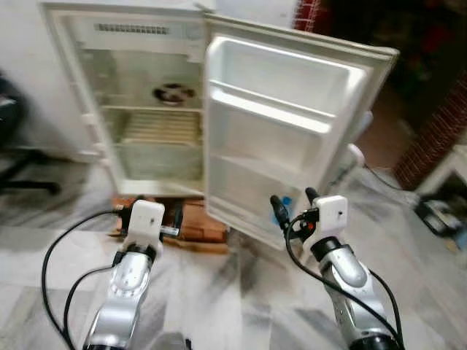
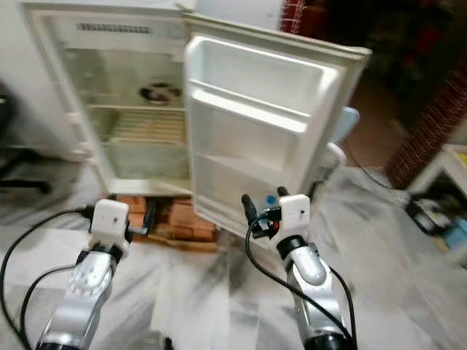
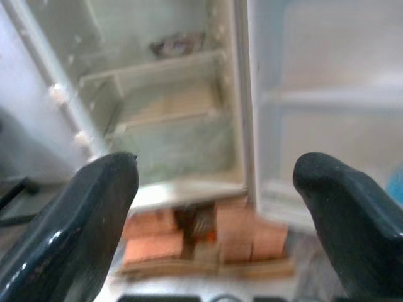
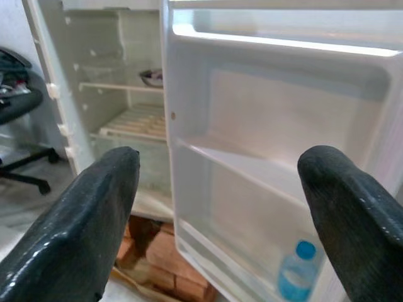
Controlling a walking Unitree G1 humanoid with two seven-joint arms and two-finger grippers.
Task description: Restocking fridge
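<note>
Approach step, likely. Mini fridge (image 1: 146, 109) stands open on bricks (image 1: 197, 222); water bottle (image 4: 296, 272) sits in bottom door shelf. Left gripper (image 3: 214, 207) and right gripper (image 4: 220, 207) both spread, empty. Next move calls for fetching stock.

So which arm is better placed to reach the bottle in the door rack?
Probably the right: the right gripper, open, sits just before the fridge door, bottle close ahead. The left gripper faces the brick base.
</note>
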